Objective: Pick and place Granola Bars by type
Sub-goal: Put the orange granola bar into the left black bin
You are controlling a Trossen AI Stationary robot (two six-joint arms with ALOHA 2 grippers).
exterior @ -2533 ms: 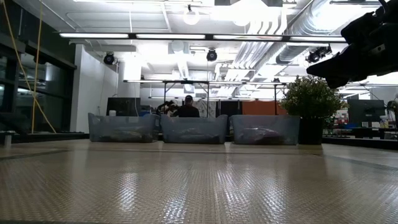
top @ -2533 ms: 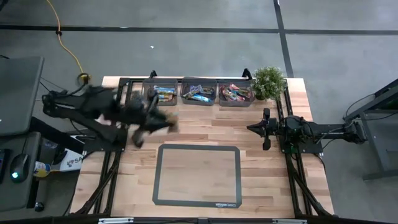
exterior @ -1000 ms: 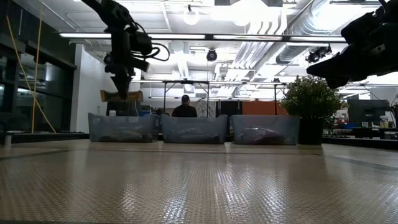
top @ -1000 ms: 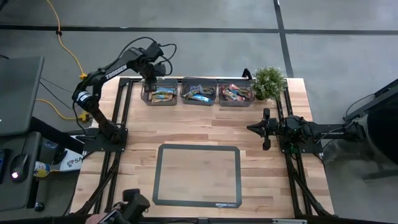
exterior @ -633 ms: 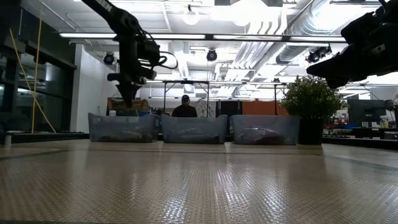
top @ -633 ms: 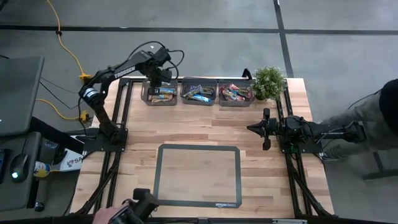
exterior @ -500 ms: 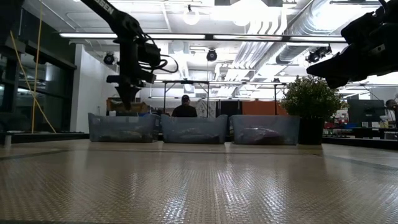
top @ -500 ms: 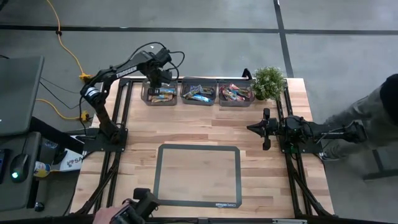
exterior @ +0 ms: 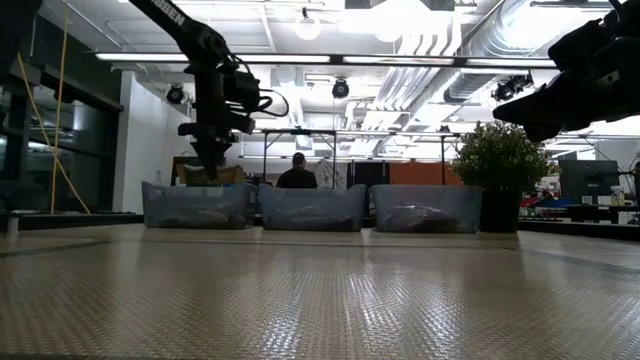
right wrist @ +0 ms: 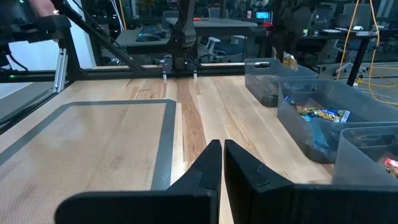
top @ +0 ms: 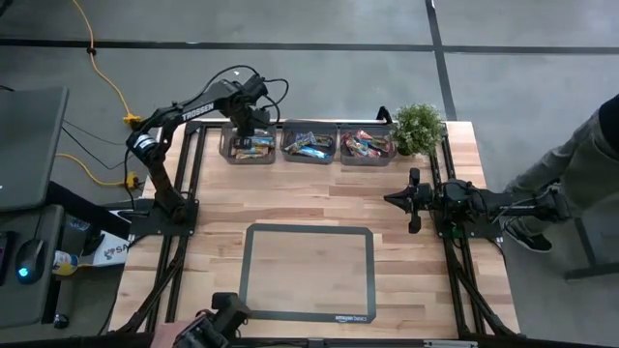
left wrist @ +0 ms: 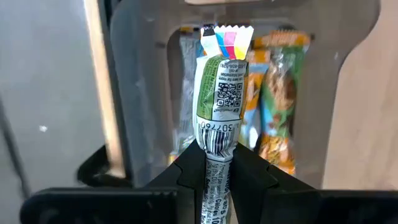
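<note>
My left gripper (top: 246, 128) points down over the left clear bin (top: 232, 155) at the table's far edge, shut on a granola bar (left wrist: 222, 87) in a green-and-white wrapper. In the low view the bar (exterior: 228, 174) lies about level just above that bin's rim. More bars with tan, green and blue wrappers (left wrist: 281, 99) lie in the bin below it. The middle bin (top: 309, 146) and the right bin (top: 365, 145) also hold wrapped bars. My right gripper (top: 391, 200) waits shut at the table's right side, touching nothing. My left gripper pinches the bar between its two fingers at the barcode stretch (left wrist: 217, 140), partway along its length. The fingers come from above, pointing down, and lie across the bar. The bar sticks out on both sides of the fingers, about level, lifted clear above the left bin.
A potted plant (top: 418, 127) stands right of the bins. A grey-framed mat (top: 308, 271) lies at the table's near middle. A person's legs (top: 580, 174) show past the right edge, and a hand with a dark device (top: 213, 324) at the near edge.
My left gripper has gone down and toward the table's far edge, over the left bin, and has rolled about its own axis. The bar has come along in its shut fingers and now sits just above the bin's rim.
</note>
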